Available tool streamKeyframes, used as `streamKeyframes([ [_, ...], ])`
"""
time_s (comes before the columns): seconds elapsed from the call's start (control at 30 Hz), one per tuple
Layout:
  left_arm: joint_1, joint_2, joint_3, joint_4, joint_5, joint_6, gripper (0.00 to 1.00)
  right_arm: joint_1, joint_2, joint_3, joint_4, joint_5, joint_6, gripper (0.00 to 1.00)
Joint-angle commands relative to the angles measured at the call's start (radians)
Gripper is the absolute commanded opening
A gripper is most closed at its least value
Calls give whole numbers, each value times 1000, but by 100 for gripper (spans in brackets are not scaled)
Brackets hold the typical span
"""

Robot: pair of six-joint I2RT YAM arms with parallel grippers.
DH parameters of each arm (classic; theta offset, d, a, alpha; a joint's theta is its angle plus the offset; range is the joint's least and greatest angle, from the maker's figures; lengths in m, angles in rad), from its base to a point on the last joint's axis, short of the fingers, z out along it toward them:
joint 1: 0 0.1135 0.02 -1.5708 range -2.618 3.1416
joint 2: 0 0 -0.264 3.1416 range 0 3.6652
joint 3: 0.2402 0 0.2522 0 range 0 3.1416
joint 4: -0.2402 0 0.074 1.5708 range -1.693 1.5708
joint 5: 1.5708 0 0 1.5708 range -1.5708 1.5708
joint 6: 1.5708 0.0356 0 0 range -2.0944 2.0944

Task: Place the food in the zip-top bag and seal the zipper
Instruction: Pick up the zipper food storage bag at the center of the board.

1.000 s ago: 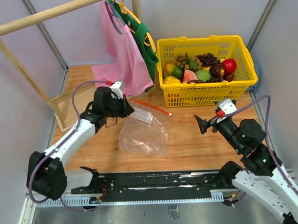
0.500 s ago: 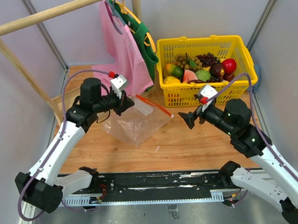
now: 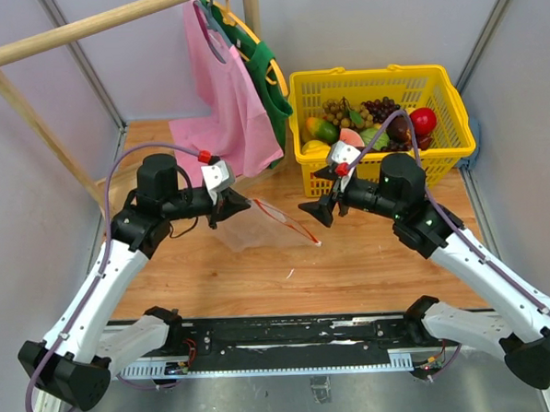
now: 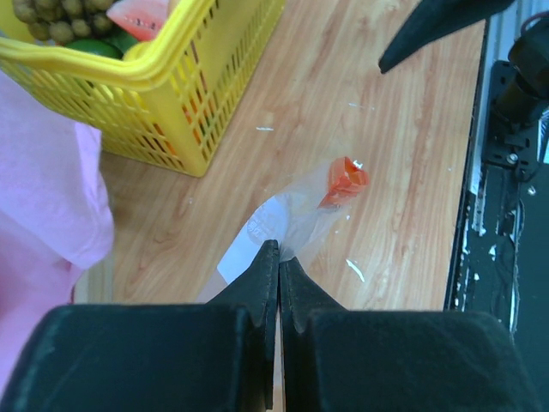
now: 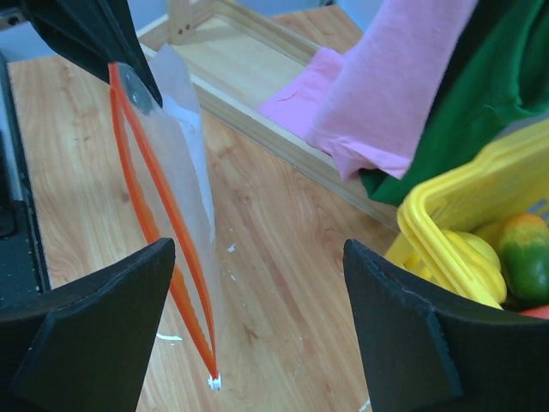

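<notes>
The clear zip-top bag hangs off the table from my left gripper, which is shut on its upper edge near the whitish label. The red-orange zipper runs down the bag's side to a small white slider. My right gripper is open just right of the bag, and the zipper strip lies by its left finger without touching. The food lies in the yellow basket: a red fruit, a yellow piece and an orange-green piece.
Grape bunches share the basket. A pink garment and a green one hang from the wooden rack at the back left. A wooden tray lies under the rack.
My left gripper has lifted the bag off the table and carried it up. The right arm has swung left to the bag's zipper edge, its jaws a little narrower.
</notes>
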Motion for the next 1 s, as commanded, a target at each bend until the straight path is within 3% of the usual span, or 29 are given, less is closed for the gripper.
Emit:
streamKeyframes([
  [0.0, -8, -46, -61, 51, 48, 6, 0, 32, 14, -32, 137, -126, 40, 78],
  [0.2, -8, -72, -98, 88, 45, -17, 0, 42, 69, -93, 229, -180, 80, 73],
  [0.43, -8, -76, -115, 106, 35, -34, 0, 75, 80, -163, 264, -133, 55, 72],
  [0.63, -8, -82, -124, 112, 47, -39, 0, 77, 80, -228, 321, -54, 49, 65],
  [0.97, -8, -79, -134, 128, 61, -50, 0, 116, 146, -264, 338, -60, 15, 53],
])
